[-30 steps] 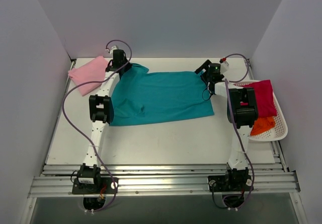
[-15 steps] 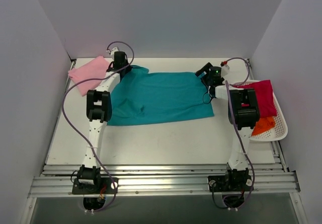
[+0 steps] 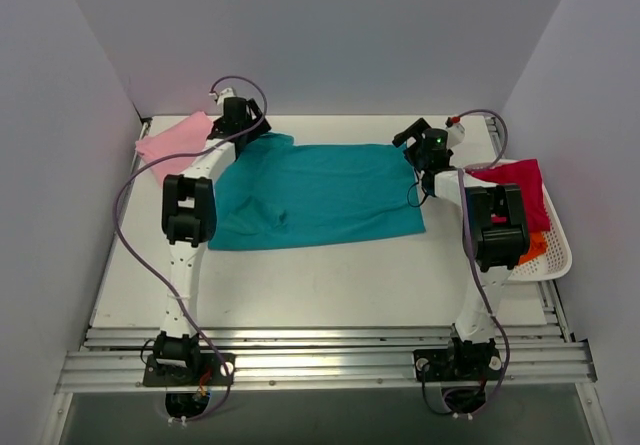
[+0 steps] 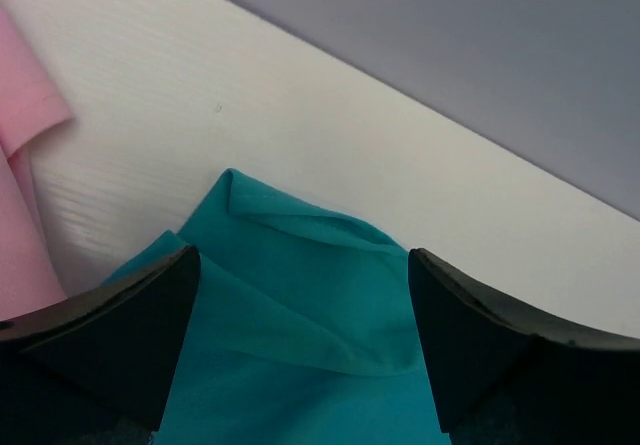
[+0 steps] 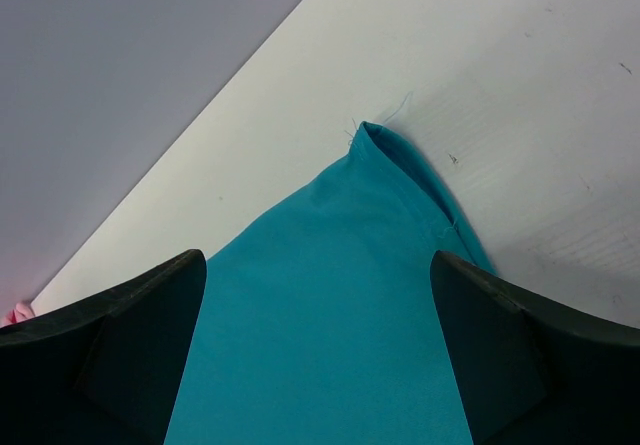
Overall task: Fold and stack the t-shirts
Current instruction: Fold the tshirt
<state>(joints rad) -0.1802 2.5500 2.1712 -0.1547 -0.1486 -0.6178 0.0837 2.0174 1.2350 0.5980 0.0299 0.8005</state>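
The teal t-shirt [image 3: 315, 195] lies spread across the middle of the table, folded into a wide band. My left gripper [image 3: 243, 123] hovers open over its far left corner [image 4: 300, 265], nothing between the fingers. My right gripper [image 3: 425, 142] hangs open over the far right corner [image 5: 380, 215], also empty. A light pink t-shirt [image 3: 175, 145] lies folded at the far left; its edge shows in the left wrist view [image 4: 25, 165]. A magenta t-shirt [image 3: 520, 190] and an orange one [image 3: 535, 248] sit in the basket on the right.
A white mesh basket [image 3: 555, 260] stands at the right edge of the table. Grey walls close in the table at the back and both sides. Bare white tabletop [image 3: 320, 285] stretches in front of the teal shirt.
My left gripper has opened and let go of the teal shirt's far left corner, which now lies on the table. Both arms have risen slightly.
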